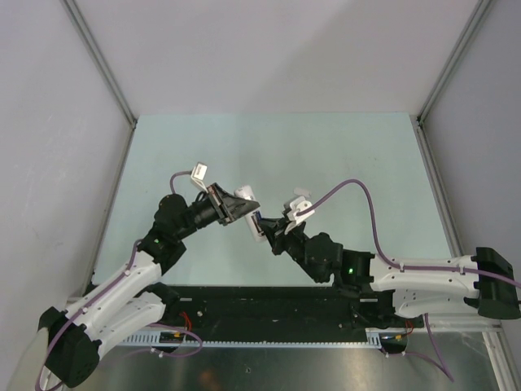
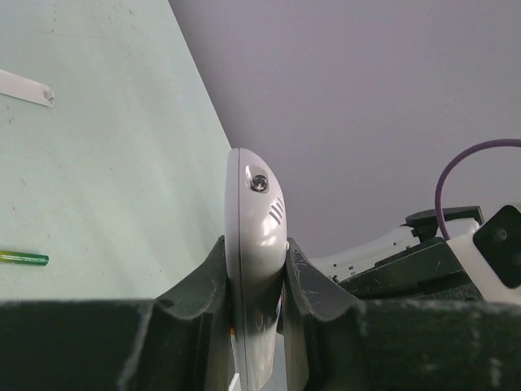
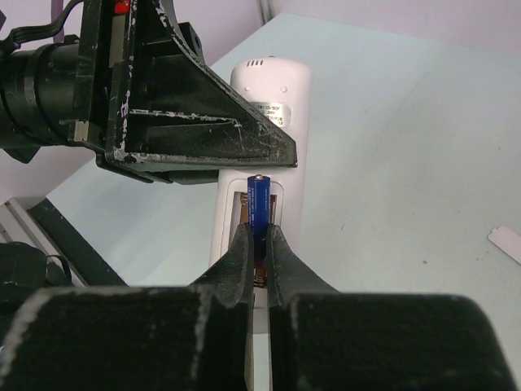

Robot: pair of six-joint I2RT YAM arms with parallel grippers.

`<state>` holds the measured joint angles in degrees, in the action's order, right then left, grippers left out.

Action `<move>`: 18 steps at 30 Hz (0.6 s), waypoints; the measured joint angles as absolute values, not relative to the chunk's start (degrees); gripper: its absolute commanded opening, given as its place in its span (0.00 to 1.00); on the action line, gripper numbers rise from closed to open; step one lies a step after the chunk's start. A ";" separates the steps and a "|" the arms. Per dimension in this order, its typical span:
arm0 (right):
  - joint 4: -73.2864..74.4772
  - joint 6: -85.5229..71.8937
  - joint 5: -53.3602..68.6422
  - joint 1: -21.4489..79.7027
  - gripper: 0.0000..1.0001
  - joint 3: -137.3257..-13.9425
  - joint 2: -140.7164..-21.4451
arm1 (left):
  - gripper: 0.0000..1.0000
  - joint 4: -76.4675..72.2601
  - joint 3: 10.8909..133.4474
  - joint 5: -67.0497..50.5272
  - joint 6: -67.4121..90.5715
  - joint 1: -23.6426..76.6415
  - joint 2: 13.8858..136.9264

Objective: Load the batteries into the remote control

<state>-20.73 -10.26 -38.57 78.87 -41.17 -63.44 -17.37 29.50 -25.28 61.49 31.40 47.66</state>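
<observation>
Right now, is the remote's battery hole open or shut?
Open: the white oblong plastic remote shows an uncovered recess, slim blue battery at it.

The remote control sits between the left tool fingers, above the middle of the tabletop. Just right of it, the right tool pinches one battery at the remote's compartment. The other battery lies on the tabletop, well apart.

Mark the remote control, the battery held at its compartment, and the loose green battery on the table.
remote control (image 3: 273, 85): right wrist view, white back face near its top end.
blue battery (image 3: 259, 199): right wrist view, exposed upper body.
green battery (image 2: 28, 259): left wrist view, middle of its length.
</observation>
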 measured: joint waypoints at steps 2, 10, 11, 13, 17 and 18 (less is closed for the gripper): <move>-21.04 -10.24 -38.33 78.63 0.00 -41.17 -63.44 | 0.00 -17.37 29.50 -25.47 61.52 31.40 47.66; -21.32 -10.46 -37.60 78.11 0.00 -41.17 -63.46 | 0.00 -17.28 29.50 -25.61 61.47 31.40 47.59; -21.28 -10.55 -37.52 78.06 0.00 -41.17 -63.46 | 0.00 -17.26 29.50 -25.61 61.49 31.40 47.59; -21.10 -10.94 -37.34 77.95 0.00 -41.17 -63.46 | 0.00 -17.08 29.50 -25.61 61.47 31.40 47.57; -20.84 -11.62 -36.91 77.76 0.00 -41.17 -63.55 | 0.00 -16.60 29.50 -25.61 61.47 31.38 47.57; -20.80 -11.86 -36.80 77.76 0.00 -41.17 -63.64 | 0.00 -16.56 29.50 -25.63 61.47 31.40 47.59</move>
<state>-20.80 -11.86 -36.80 77.76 -41.17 -63.64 -16.56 29.50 -25.63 61.47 31.40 47.59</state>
